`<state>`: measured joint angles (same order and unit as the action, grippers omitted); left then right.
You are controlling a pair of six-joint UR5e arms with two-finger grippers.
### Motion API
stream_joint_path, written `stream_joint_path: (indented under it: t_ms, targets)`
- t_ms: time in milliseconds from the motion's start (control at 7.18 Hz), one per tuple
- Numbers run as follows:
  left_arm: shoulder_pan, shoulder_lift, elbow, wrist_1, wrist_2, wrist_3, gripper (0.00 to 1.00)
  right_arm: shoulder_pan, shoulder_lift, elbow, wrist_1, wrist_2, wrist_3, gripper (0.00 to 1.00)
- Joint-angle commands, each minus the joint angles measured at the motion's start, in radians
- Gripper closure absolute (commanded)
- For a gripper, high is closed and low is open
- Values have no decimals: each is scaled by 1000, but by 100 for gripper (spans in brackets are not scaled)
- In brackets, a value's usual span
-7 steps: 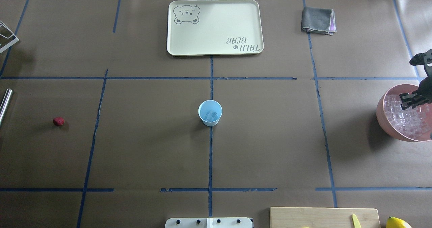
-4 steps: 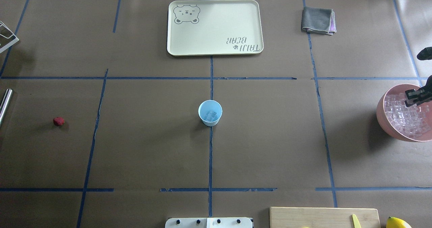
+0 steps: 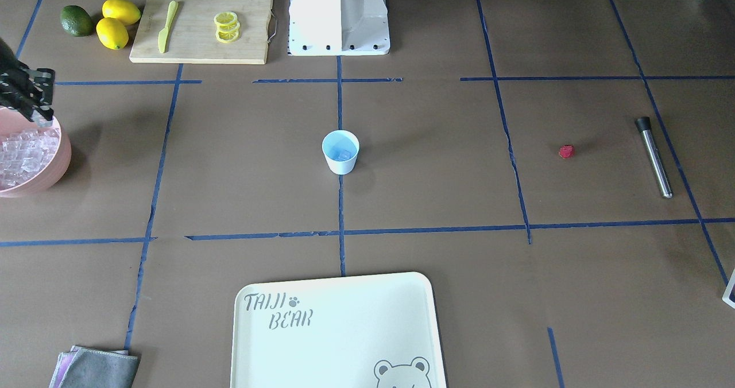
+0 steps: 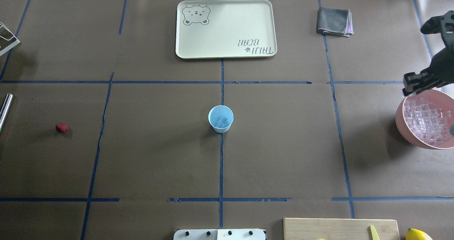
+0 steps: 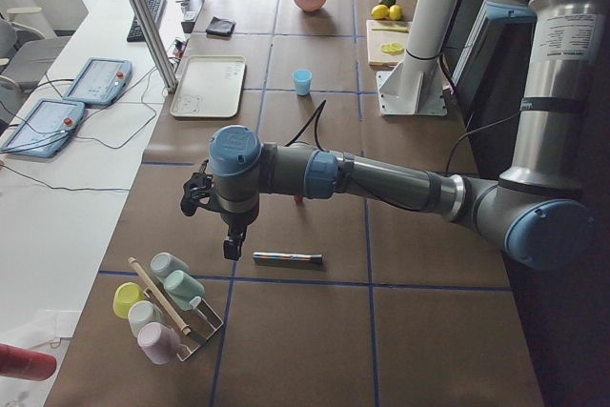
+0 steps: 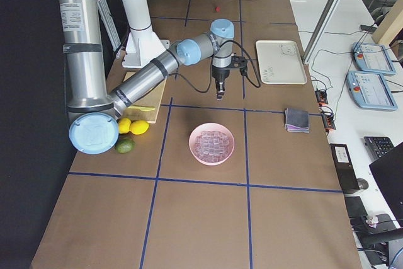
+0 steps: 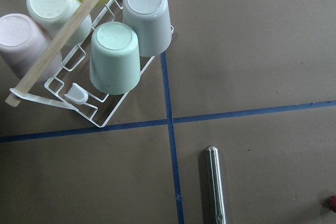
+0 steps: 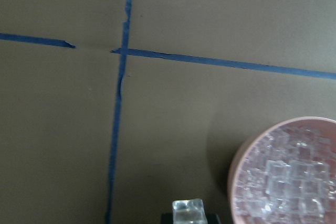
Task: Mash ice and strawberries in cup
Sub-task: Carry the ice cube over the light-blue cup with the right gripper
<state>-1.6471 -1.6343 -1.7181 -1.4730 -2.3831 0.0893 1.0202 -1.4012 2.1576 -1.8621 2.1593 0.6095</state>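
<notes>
Though far from cup [image 3: 340, 152], strawberry [image 3: 566, 151] near steel rod [image 3: 654, 158]

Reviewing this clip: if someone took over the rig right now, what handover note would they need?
Right gripper: shut on one ice cube, raised near the pink bowl.
Left gripper: hangs over the table near the metal muddler; open or shut cannot be told.
Cup: upright at table centre, with some ice inside.
Strawberry: on the table, on the robot's left side.
Done: some ice in the cup.
Left: drop in the held cube, add the strawberry, mash.
</notes>
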Motion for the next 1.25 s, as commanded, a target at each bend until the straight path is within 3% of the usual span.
stream_joint_path:
  t_ms: [0,139,418,697,1115]
  targets:
    - [21,-1,-1,-1,2,1,0,-232,285,-65,-45,-62,357,100]
    - [39,-1,-1,-22,2,1,0,-329,379,-114,-37,-158,450,100]
    - [85,1,-1,-29,1,1,0,-458,506,-218,-8,-269,605,100]
    - [92,1,-5,-29,-1,1,0,-492,632,-406,72,-303,656,100]
    - [92,1,-5,-30,-2,1,0,-511,685,-521,131,-337,658,100]
